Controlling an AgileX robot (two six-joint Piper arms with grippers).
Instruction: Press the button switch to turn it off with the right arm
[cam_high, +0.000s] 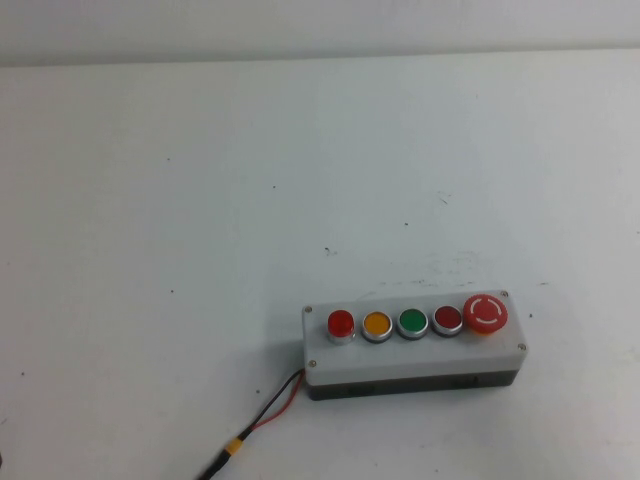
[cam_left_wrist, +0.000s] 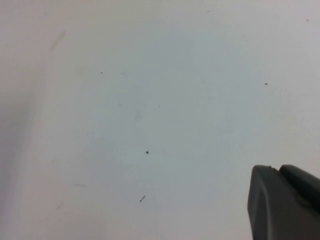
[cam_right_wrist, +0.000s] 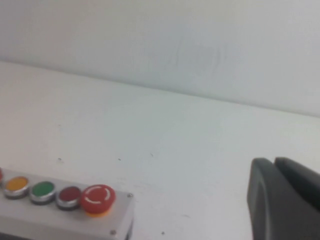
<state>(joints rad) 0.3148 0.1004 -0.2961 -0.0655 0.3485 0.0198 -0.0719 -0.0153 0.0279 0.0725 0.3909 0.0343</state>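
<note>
The white five-button box (cam_high: 420, 355) lies on the table at the near right of the high view. The button switch (cam_high: 341, 324) is bright red with a silver rim, at the box's left end, next to the orange button (cam_high: 377, 325). Neither arm shows in the high view. In the right wrist view my right gripper (cam_right_wrist: 272, 160) is shut and empty, hanging apart from the box (cam_right_wrist: 60, 220); only a sliver of the button switch (cam_right_wrist: 1, 176) shows at the picture's edge. My left gripper (cam_left_wrist: 276, 168) is shut and empty over bare table.
On the box a green button (cam_high: 412, 322), a darker red button (cam_high: 447, 319) and a big red mushroom stop button (cam_high: 485, 313) follow the orange one. A red-and-black cable (cam_high: 262, 425) runs from the box's left end toward the near edge. White table all round.
</note>
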